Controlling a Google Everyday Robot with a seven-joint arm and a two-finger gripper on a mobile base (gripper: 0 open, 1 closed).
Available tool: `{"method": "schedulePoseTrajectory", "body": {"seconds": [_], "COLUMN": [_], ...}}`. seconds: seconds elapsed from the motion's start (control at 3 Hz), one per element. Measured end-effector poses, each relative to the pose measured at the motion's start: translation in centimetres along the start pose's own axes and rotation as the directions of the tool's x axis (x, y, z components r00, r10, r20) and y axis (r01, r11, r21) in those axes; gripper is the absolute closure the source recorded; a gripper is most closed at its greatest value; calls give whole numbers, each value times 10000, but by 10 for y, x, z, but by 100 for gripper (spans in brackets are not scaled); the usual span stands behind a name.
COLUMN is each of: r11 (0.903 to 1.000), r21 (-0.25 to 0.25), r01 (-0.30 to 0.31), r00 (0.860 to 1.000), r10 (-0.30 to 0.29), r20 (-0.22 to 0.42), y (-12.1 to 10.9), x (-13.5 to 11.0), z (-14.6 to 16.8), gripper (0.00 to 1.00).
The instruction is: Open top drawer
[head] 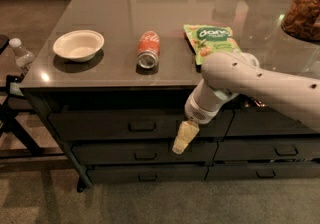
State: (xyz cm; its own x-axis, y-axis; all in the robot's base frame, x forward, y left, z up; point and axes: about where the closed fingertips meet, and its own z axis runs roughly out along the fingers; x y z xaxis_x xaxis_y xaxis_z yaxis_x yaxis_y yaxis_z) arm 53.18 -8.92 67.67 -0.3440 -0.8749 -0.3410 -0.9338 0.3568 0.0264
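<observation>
The top drawer [100, 125] is the tallest dark charcoal front just under the counter's edge, closed, with a small dark rectangular handle [142, 126] at its centre. My gripper [182, 138] hangs on the white arm in front of the drawer fronts, its pale yellow tip pointing down and left. It is to the right of the handle and slightly lower, apart from it, over the seam between the top drawer and the one below.
Two slimmer drawers [145, 155] lie below, and narrower drawers [272, 150] are at the right. On the counter [150, 3] are a white bowl [78, 45], a red can [148, 49] on its side, a green snack bag [210, 40] and a jar of nuts [302, 10]. A plastic bottle [20, 54] stands at the left.
</observation>
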Motion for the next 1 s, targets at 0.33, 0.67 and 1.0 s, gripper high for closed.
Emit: {"method": "schedulePoseTrajectory", "body": {"seconds": [0.33, 0.67, 1.0], "r11": [9999, 9999, 9991], "r21": [48, 49, -179], "r01": [118, 118, 382], "r00": [9998, 9998, 9978], "r10": [-118, -117, -391], "r20": [-145, -145, -538], "y": [-10, -7, -7], "x": [-3, -2, -3], "z": [15, 15, 33], "gripper": [0, 0, 0]}}
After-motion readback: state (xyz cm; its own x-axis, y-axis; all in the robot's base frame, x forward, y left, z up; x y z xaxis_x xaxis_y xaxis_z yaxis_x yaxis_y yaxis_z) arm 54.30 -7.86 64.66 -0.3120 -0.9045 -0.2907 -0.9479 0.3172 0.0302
